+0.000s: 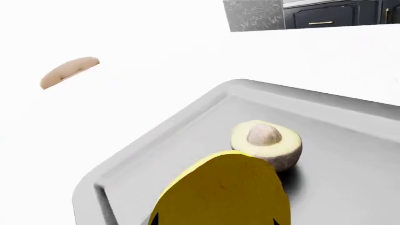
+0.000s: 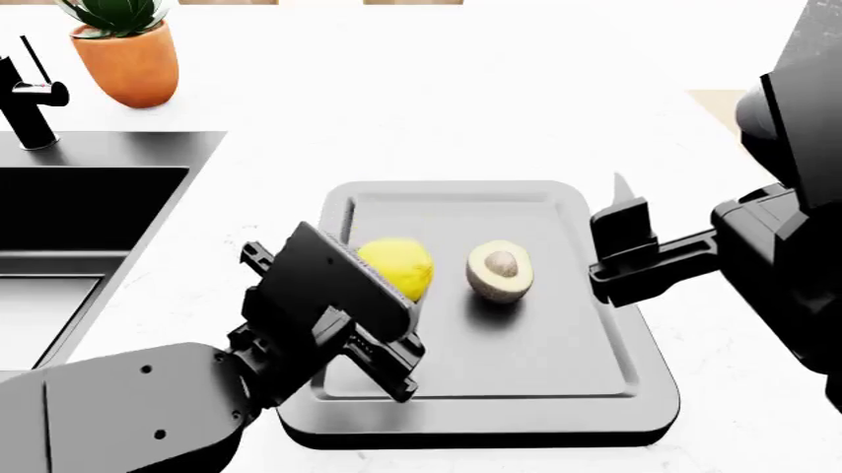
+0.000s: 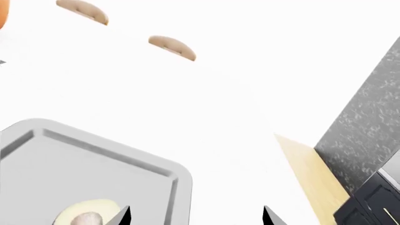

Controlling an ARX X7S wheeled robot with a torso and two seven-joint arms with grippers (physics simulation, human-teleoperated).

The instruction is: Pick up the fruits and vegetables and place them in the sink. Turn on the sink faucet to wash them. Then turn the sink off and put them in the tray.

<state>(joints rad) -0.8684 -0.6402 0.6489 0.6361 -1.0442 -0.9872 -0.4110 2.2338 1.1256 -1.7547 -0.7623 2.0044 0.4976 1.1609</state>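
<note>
The small bright yellow lemon (image 2: pixel 394 267) sits over the left part of the shallow grey rectangular tray (image 2: pixel 553 365), and beside it, nearer the middle, the halved avocado with pale green flesh and a brown pit (image 2: pixel 500 270) lies cut face up on the tray floor, a clear gap between the two. Far to the left the deep matte-black sink basin (image 2: pixel 79 212) is sunk into the white counter (image 2: pixel 460 108), with the slim black faucet post (image 2: pixel 24 103) at its back rim and a terracotta plant pot (image 2: pixel 129 59) just beyond. The left gripper (image 2: pixel 388 325) comes in over the tray's near left corner and reaches the lemon; in the left wrist view the lemon (image 1: pixel 225 192) fills the space right at the fingers, so it looks held, though I cannot make out how far the jaws are parted. On the right, the right gripper (image 2: pixel 618 241) hangs over the tray's right rim with nothing in it; in its own wrist view two dark fingertips (image 3: pixel 123 214) stand well apart.
</note>
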